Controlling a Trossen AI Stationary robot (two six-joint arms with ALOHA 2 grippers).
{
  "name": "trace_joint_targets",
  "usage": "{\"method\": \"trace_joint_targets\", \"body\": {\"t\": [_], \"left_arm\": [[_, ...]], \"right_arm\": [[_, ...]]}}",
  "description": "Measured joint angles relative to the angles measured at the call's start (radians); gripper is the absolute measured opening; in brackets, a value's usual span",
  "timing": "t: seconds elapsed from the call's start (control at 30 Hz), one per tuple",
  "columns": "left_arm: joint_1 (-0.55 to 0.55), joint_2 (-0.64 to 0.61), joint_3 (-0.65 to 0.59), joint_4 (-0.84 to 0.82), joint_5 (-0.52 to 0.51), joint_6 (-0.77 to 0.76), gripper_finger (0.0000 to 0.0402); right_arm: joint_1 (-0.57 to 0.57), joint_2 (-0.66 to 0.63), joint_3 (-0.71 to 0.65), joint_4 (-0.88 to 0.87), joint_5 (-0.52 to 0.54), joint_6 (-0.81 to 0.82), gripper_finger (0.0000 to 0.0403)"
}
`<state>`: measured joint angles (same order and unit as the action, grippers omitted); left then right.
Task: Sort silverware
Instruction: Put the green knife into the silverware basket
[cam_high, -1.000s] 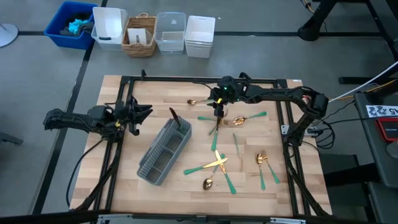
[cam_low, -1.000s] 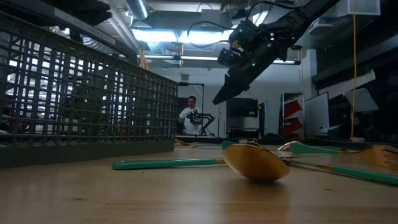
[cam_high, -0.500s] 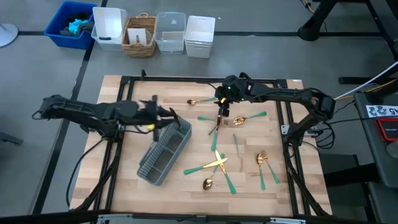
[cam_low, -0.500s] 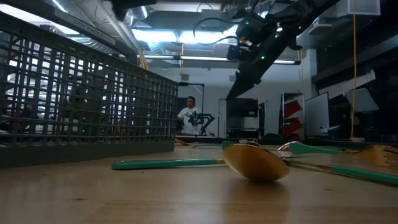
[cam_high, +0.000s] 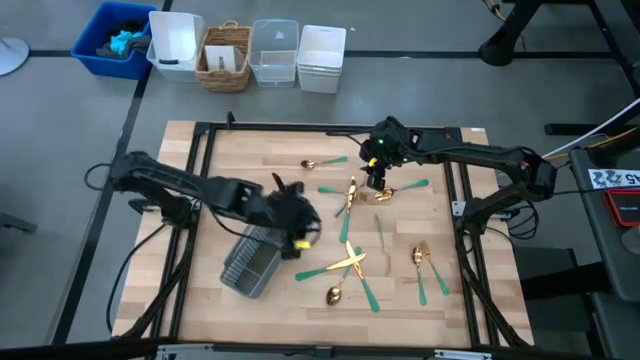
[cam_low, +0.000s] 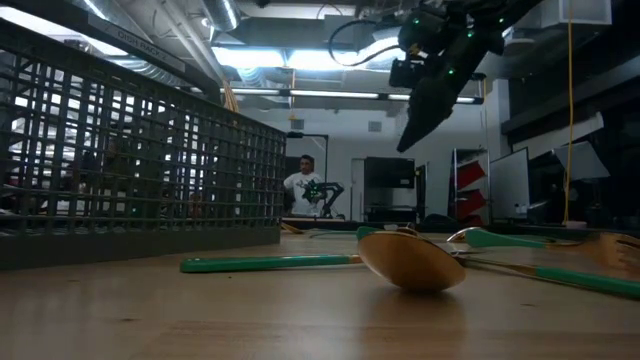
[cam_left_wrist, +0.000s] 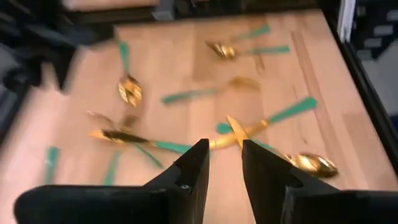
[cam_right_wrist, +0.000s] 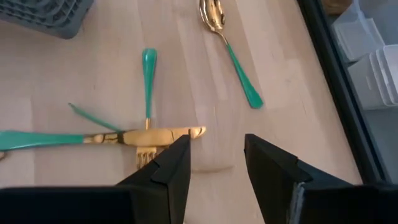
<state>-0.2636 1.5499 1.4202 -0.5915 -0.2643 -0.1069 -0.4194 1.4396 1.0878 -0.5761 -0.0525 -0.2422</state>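
Note:
Gold-headed, green-handled silverware lies scattered flat on the wooden table: a crossed pair (cam_high: 346, 264), forks (cam_high: 420, 258), a spoon (cam_high: 333, 295), and a knife over a fork (cam_right_wrist: 158, 135). The grey mesh caddy (cam_high: 250, 262) stands left of them, partly under my left arm. My left gripper (cam_high: 303, 228) hangs open over the caddy's right end, above the crossed pair (cam_left_wrist: 239, 134). My right gripper (cam_high: 375, 178) hovers open above the far pieces, beside the knife's tip (cam_right_wrist: 198, 131). Neither gripper holds anything.
A black metal frame (cam_high: 300, 128) runs around the table top. Bins and a basket (cam_high: 225, 55) sit on the floor beyond the far edge. In the low view a spoon bowl (cam_low: 410, 262) lies close and the caddy wall (cam_low: 130, 170) fills the left.
My left arm has swung from the table's left edge toward the right, across the caddy, and now hangs over the caddy's right end. My right gripper has drifted a little toward the right edge and risen. The silverware and caddy have stayed where they were.

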Motion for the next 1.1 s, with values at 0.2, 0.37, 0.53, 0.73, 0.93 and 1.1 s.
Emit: {"method": "trace_joint_targets", "body": {"t": [0.2, 0.37, 0.53, 0.73, 0.93, 1.1], "left_arm": [[-0.033, 0.185, 0.106, -0.029, 0.065, -0.066, 0.0088], [-0.063, 0.288, 0.122, -0.028, 0.084, -0.136, 0.0088], [-0.091, 0.366, 0.122, -0.018, 0.101, -0.206, 0.0088], [-0.11, 0.446, 0.122, 0.016, 0.108, -0.228, 0.0088], [-0.1, 0.508, 0.121, 0.028, 0.106, -0.234, 0.0088], [-0.084, 0.509, 0.121, 0.031, 0.105, -0.235, 0.0088]], "right_arm": [[0.0, -0.056, 0.0, -0.032, 0.0, 0.01, 0.0152], [0.0, -0.074, 0.0, -0.037, -0.01, 0.018, 0.0152], [0.0, -0.074, 0.0, -0.065, -0.011, 0.063, 0.0152], [0.0, -0.074, 0.0, -0.081, -0.011, 0.139, 0.0152], [0.0, -0.074, 0.0, -0.089, -0.012, 0.146, 0.0152], [0.0, -0.074, 0.0, -0.107, -0.012, 0.145, 0.0152]]}}
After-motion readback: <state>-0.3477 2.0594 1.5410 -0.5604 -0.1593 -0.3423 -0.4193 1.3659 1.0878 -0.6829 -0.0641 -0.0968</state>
